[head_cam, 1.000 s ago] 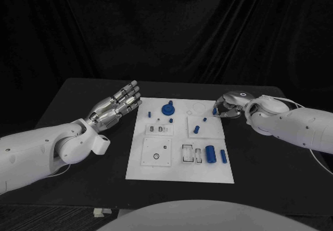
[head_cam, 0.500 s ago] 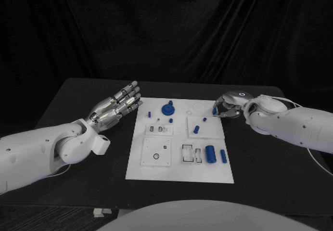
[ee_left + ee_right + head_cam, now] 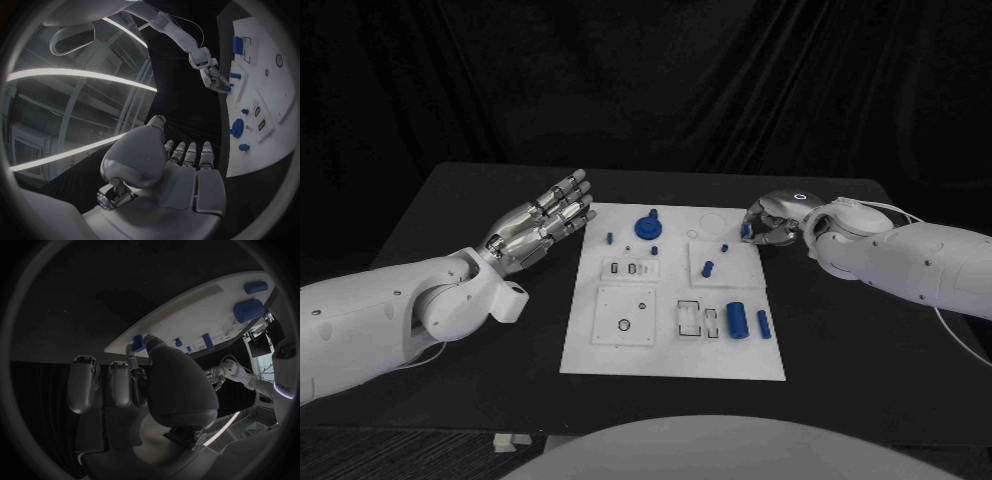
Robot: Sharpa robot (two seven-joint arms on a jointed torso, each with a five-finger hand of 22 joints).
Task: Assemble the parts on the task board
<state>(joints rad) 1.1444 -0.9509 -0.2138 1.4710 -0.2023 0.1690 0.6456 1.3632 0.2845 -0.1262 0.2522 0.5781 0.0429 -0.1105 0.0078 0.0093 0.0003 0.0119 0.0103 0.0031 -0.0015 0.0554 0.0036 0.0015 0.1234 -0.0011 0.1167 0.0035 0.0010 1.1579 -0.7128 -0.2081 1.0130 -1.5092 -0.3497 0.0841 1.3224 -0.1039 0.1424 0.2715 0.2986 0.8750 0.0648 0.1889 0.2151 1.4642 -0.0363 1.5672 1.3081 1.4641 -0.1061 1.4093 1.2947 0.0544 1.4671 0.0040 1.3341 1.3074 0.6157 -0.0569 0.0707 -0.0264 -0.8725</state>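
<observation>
The white task board (image 3: 672, 355) lies in the middle of the black table. On it stand a round blue knob part (image 3: 648, 226), a few small blue pegs (image 3: 710, 268) and two blue cylinders (image 3: 737, 321) near its right side. My left hand (image 3: 538, 225) hovers flat beside the board's far left edge, fingers straight and apart, holding nothing. My right hand (image 3: 773, 222) is curled at the board's far right edge. Its thumb and fingers pinch a small blue part (image 3: 137, 344) that stands at the board's edge (image 3: 187, 315).
Recessed slots and sockets mark the board's near half (image 3: 625, 325). Bare black table surrounds the board on both sides. From the left wrist view the right hand (image 3: 212, 79) appears beyond the board (image 3: 269, 100).
The right hand has shifted very slightly at the board's far right edge. The left hand has stayed still.
</observation>
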